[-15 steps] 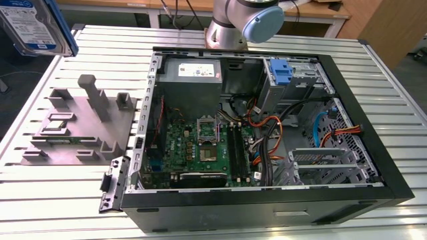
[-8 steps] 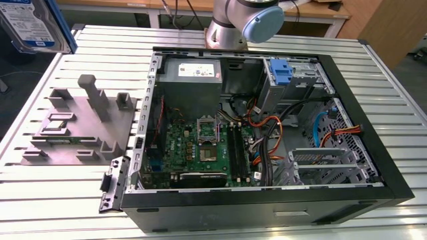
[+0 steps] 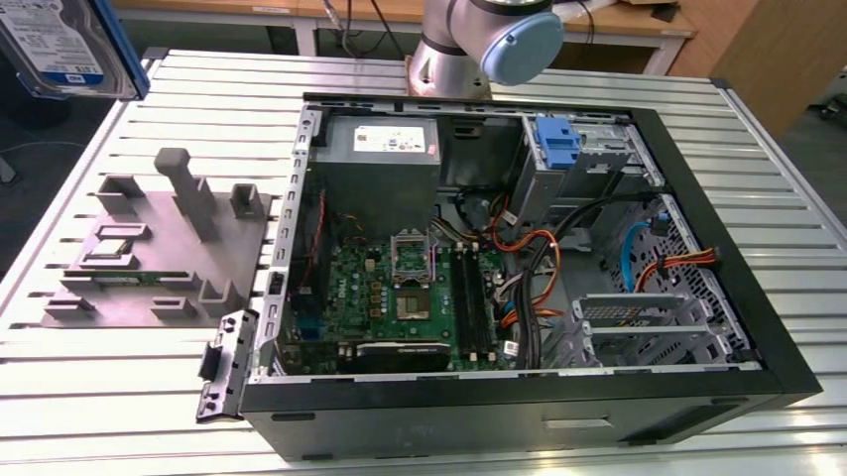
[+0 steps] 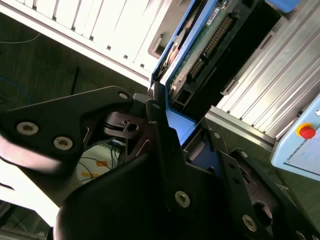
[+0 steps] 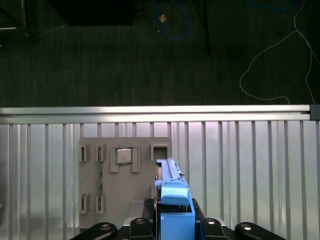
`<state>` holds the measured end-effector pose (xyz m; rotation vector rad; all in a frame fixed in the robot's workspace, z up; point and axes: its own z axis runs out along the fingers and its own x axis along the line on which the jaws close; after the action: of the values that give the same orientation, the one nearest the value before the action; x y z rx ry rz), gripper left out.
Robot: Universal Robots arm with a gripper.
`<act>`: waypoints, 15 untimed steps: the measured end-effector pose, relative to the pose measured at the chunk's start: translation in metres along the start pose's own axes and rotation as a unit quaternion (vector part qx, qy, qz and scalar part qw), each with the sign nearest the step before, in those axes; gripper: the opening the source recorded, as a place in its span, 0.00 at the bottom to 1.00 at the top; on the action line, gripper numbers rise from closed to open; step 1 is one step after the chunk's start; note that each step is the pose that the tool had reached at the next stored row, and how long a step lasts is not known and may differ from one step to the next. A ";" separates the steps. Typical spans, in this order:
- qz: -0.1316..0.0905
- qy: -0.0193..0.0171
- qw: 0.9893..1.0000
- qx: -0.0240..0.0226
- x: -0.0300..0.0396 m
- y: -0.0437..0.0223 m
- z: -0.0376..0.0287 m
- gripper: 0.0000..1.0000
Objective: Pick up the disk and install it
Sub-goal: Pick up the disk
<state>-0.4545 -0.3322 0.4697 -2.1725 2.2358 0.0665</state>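
The gripper [image 5: 173,209] is clamped tight on the disk [image 3: 56,45], black fingers [image 5: 145,206] pressing either side of its blue carrier bracket in the first wrist view. The disk is up in the air, clear of everything. In the exterior view it hangs at the exterior view's far left, above the corner of the ribbed metal table [image 3: 775,188], label side facing the camera and tilted a little.

Look at the second wrist view: the disk's underside shows, a green circuit board [image 4: 202,47] with its connector row, blue bracket wrapped round the edge, the finger pads hard against that bracket. Off to one side sits a pale box with a red button [image 4: 306,131].

Down on the table, the open computer case [image 3: 530,407] lies on its side, well apart from the disk. Inside it are the green motherboard [image 3: 384,297], the grey power supply [image 3: 377,139], bundles of orange and black cables [image 3: 530,288], and an upright blue latch piece [image 3: 558,144] on a grey metal cage [image 3: 602,149]. Another perforated grey cage [image 3: 649,327] sits nearer the case's front.

Between the case and the disk rests a grey fixture block [image 3: 159,238] with slots and posts. The first wrist view looks straight down on it, the held disk hanging just over its edge, with dark floor [image 5: 125,50] and loose cables beyond the table's rail. The arm's base [image 3: 457,45] stands behind the case.
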 end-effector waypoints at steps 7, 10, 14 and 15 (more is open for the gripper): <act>0.000 0.000 1.000 0.000 0.0000 0.0000 -0.0005 0.36; 0.000 0.000 1.000 0.000 0.0008 0.0000 -0.0006 0.36; 0.000 0.000 1.000 0.000 0.0029 -0.0001 -0.0006 0.36; 0.000 0.000 1.000 0.000 0.0034 -0.0001 -0.0007 0.36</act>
<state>-0.4545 -0.3356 0.4703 -2.1725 2.2359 0.0666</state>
